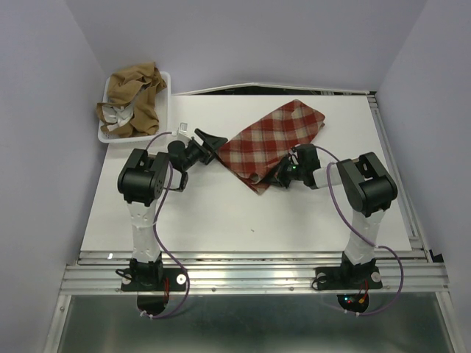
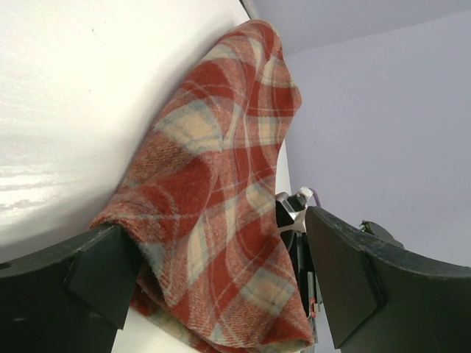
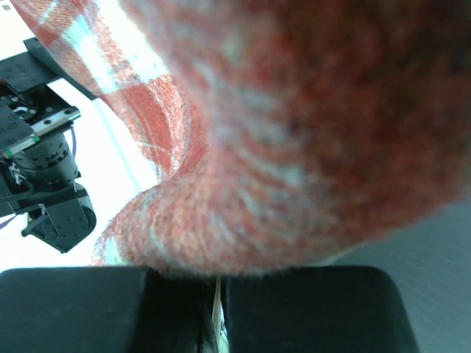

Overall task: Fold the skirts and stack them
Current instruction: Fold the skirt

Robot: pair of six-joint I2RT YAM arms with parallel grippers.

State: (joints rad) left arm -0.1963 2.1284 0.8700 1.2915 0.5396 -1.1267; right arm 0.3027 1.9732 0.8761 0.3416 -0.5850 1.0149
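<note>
The red-and-cream plaid skirt (image 1: 272, 140) lies folded flat on the white table, running diagonally from centre to back right. My left gripper (image 1: 213, 141) is open at the skirt's left corner. In the left wrist view the plaid cloth (image 2: 221, 191) sits between the spread fingers (image 2: 353, 279). My right gripper (image 1: 274, 179) is at the skirt's near edge, shut on the cloth. In the right wrist view the fingers (image 3: 294, 309) are pressed together with blurred plaid cloth (image 3: 294, 147) bunched just above them. The tan-brown skirts (image 1: 132, 99) lie crumpled in the tray.
The white plastic tray (image 1: 166, 94) stands at the table's back left corner. A small white object (image 1: 182, 129) lies beside the left wrist. Metal rails run along the table's near edge (image 1: 250, 259) and right edge (image 1: 394, 154). Purple walls close in on both sides.
</note>
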